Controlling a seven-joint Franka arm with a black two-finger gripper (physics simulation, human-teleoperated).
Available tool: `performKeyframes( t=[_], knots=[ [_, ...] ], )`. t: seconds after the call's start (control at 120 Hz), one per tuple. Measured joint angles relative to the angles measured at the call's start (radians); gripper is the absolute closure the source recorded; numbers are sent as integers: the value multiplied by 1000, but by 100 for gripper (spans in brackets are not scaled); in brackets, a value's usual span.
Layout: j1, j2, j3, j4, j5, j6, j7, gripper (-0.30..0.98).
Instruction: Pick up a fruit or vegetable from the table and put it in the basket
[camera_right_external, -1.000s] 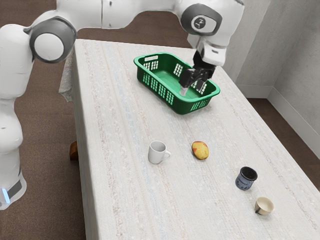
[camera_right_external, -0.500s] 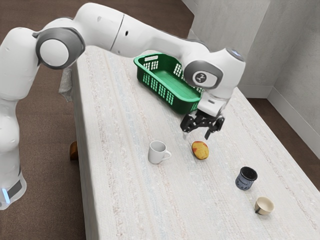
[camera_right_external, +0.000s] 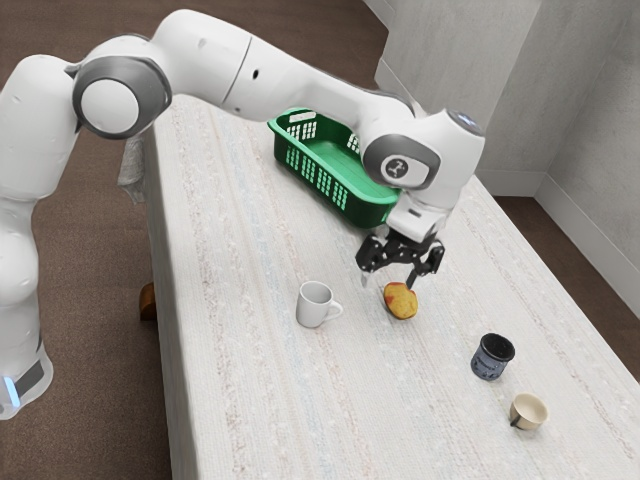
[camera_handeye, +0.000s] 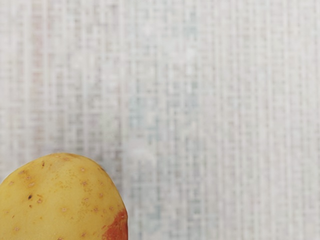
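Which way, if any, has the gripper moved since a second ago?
Yes: the gripper has moved slightly closer to the fruit, toward the exterior view's lower edge.

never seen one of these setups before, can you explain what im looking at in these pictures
This is a simulated robot arm working at a table. The exterior view is taken from beside the arm; the wrist view looks out from its hand, close to a yellow-and-red fruit, apparently a mango. On the striped tablecloth also lie a green plastic basket, a white mug, a dark blue cup and a small beige cup. Nothing is held: the end effector is open close by the fruit, with a gap on one side.
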Motion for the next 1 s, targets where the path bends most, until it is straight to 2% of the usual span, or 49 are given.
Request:
performKeyframes(
  t=[0.633, 0.7, 0.867, 1.0],
  knots=[
    [-6, 31, 24, -2, 10, 51, 42, -2],
    [-6, 35, 25, -2, 9, 54, 45, -6],
    [-8, 45, 25, -2, 10, 68, 50, 5],
    [-8, 50, 25, -3, 10, 78, 54, 18]
  ],
)
